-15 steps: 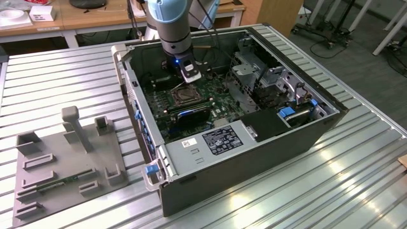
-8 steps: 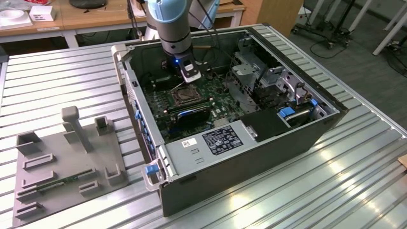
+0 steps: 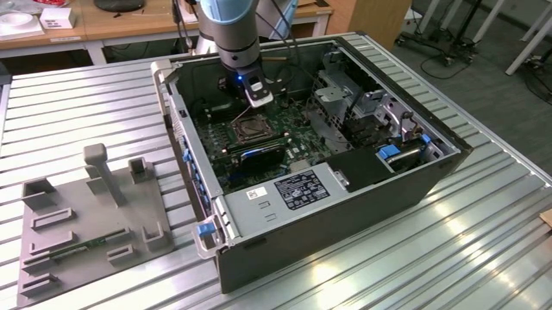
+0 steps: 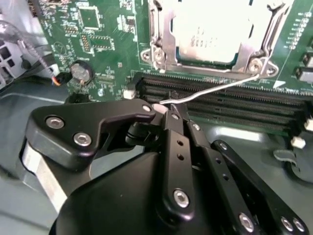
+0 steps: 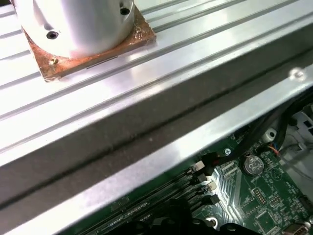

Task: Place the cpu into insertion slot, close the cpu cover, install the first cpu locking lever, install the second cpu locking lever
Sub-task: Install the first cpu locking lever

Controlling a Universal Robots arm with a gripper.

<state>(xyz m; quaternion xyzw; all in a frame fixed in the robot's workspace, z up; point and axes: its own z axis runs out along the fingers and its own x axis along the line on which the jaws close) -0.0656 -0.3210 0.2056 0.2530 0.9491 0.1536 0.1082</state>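
Observation:
In the second wrist view the pale cpu [image 4: 215, 34] lies in the insertion slot, and the silvery cpu cover [image 4: 164, 49] is folded down around it. A thin wire locking lever [image 4: 220, 88] runs from the socket's corner to my gripper [image 4: 175, 111], whose black fingers are shut on its free end, just above the long memory slots [image 4: 234, 103]. In the exterior view my gripper [image 3: 257, 100] hangs inside the open computer case, just behind the insertion slot [image 3: 250, 128].
The black computer case [image 3: 345, 213] lies open on a ribbed metal table, with drive cages [image 3: 353, 103] at the exterior view's right of the socket. A grey fixture plate [image 3: 86, 226] sits at the exterior view's left. A coin battery [image 4: 80, 72] is on the green board.

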